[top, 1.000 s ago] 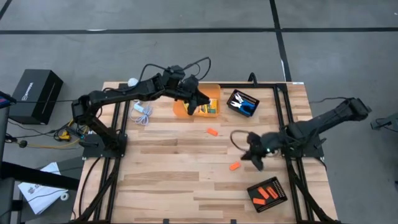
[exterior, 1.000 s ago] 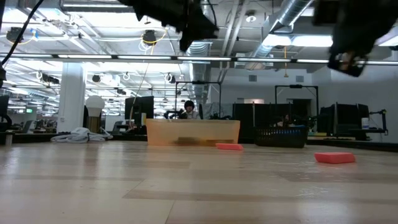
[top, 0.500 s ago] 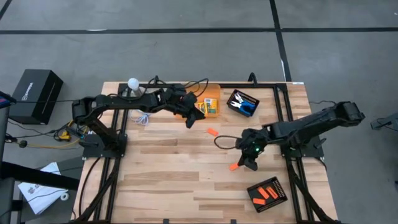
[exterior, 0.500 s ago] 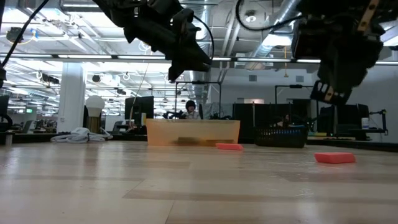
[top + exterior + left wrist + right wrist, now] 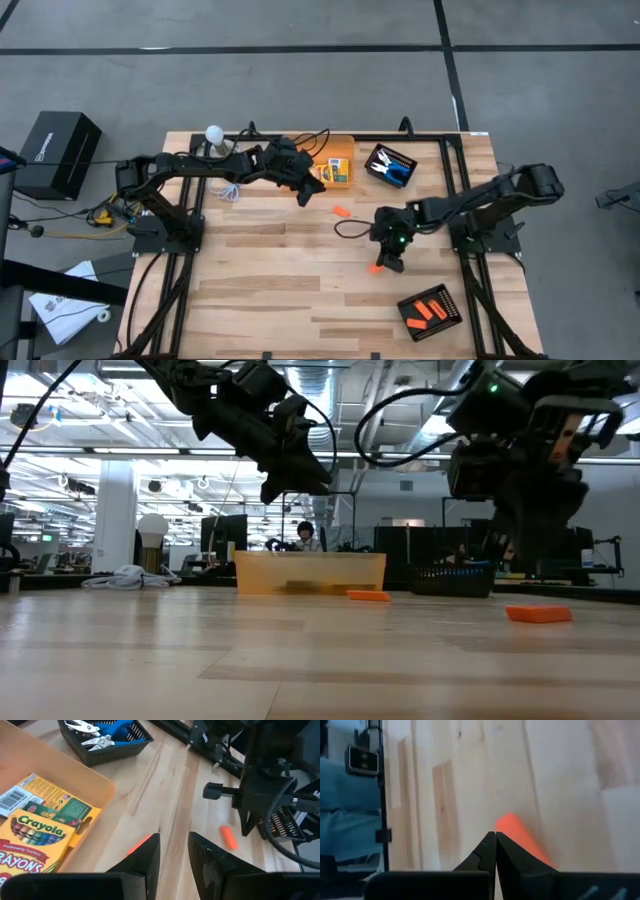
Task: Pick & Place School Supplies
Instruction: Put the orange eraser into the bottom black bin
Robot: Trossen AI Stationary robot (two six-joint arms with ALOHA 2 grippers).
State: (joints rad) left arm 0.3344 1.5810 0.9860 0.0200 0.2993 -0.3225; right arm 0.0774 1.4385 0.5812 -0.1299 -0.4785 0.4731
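Two thumb-sized orange pieces lie flat on the wood, one [image 5: 377, 268] under my right gripper [image 5: 388, 257] and one [image 5: 340, 212] near the table's middle. My right gripper [image 5: 495, 840] is shut and hangs just above the first piece [image 5: 520, 837], which the low view shows lying clear below it [image 5: 538, 614]. My left gripper [image 5: 305, 192] is open and empty, in the air beside the translucent orange bin [image 5: 343, 148] that holds the crayon boxes [image 5: 42, 822]. Blue-handled pliers [image 5: 107, 730] lie in a black tray [image 5: 390, 165].
A second black tray [image 5: 430, 310] with several orange pieces sits near the table's near right corner. A white cable bundle [image 5: 230, 185] and a white ball [image 5: 214, 133] lie at the far left. Black frame rails [image 5: 455, 190] run along the table's sides. Bare wood stretches across the near left.
My right gripper has moved toward the table's left and come down, arriving over the orange piece. My left gripper has drawn back from above the orange bin toward the near edge and sunk lower.
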